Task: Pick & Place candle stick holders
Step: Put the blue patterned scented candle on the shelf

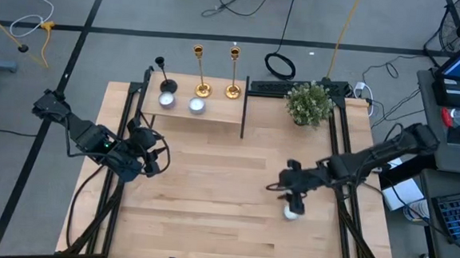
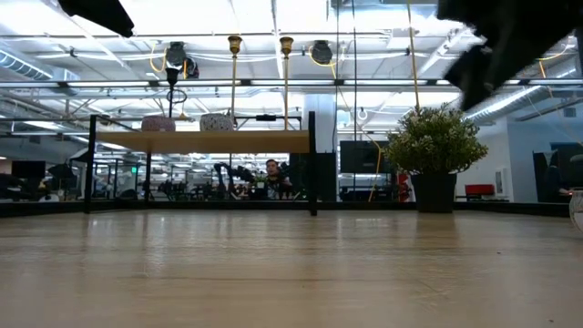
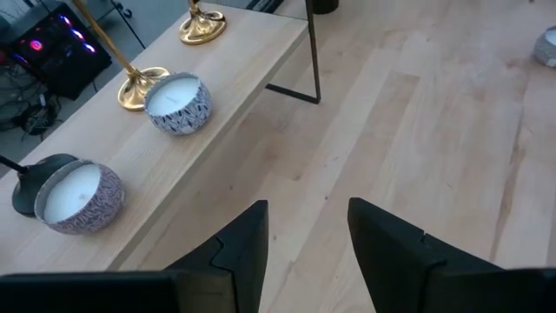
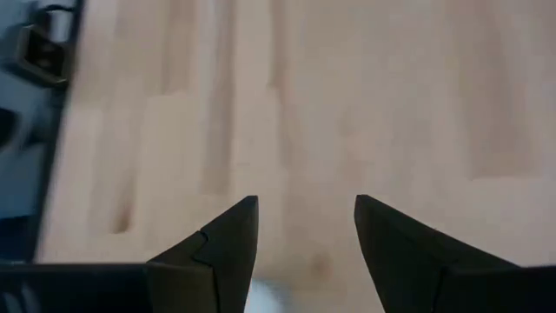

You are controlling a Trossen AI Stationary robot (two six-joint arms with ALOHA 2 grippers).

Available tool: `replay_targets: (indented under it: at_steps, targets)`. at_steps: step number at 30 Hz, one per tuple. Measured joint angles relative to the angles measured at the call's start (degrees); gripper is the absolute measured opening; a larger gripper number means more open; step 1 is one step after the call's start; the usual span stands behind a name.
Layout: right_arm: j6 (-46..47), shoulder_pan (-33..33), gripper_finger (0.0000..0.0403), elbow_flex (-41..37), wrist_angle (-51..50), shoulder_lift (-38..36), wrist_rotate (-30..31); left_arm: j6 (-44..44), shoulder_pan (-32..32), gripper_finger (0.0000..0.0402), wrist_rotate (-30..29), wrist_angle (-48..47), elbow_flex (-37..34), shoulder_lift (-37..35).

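Three candle stick holders stand upright on their round bases on a low wooden shelf [image 1: 215,112] at the table's far side: a black one [image 1: 163,77] on the left and two gold ones [image 1: 202,73] [image 1: 233,73]. In the left wrist view only their lower parts show: two gold bases [image 3: 139,85] [image 3: 202,26] and the black base [image 3: 35,174]. My left gripper [image 1: 158,150] [image 3: 304,209] is open and empty, over the table just in front of the shelf's left part. My right gripper [image 1: 289,189] [image 4: 306,202] is open and empty over the table's right half.
Two candles in patterned tins [image 3: 178,103] [image 3: 78,198] stand on the shelf in front of the holders. A third, white candle [image 1: 291,213] stands on the table by my right gripper. A bushy potted plant [image 1: 309,103] stands at the far right. The shelf's dark end panel [image 1: 244,106] stands upright.
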Motion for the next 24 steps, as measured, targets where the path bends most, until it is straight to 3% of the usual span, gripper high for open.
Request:
replay_targets:
  at_steps: [8, 20, 24]
  targets:
    - [8.3, 7.8, 0.0188, -14.4, 15.1, -1.9, -3.7, -0.2, 0.0, 0.0163, -2.7, 0.9, 0.0, 0.0]
    - [9.6, 10.7, 0.0185, -20.3, 15.1, -1.9, 1.3, -3.8, 0.0, 0.0163, -3.0, 1.3, 0.0, 0.0]
    - [8.6, 10.9, 0.0164, -22.5, 15.3, -1.9, 1.3, -3.8, 0.0, 0.0163, -3.0, 1.3, 0.0, 0.0]
